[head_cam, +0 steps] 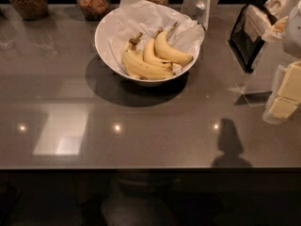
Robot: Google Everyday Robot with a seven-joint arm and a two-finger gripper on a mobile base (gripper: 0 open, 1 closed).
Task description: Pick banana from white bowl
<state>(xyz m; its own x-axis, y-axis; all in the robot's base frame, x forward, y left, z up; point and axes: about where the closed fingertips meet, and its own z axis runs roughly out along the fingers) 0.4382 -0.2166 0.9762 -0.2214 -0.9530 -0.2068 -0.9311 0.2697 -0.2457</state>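
The white bowl [100, 44] stands at the back middle of the grey table, lined with crumpled white paper [141, 13]. Three bananas lie in it. The banana [172, 53], plump and strongly curved with a slim pale stem, is the rightmost one. A slimmer banana [152, 56] lies beside it, and the longest one [141, 68], with a dark stem stub, lies at the front left. My gripper [202, 4] is a pale piece at the far right edge of the view, apart from the bananas.
Three glass jars [26, 0] of grains stand along the back edge. A black holder [247, 32] with white packets, a clear plastic stand [256, 91] and pale yellow blocks [287, 95] crowd the right side. The table's front edge [141, 167] runs across the lower view.
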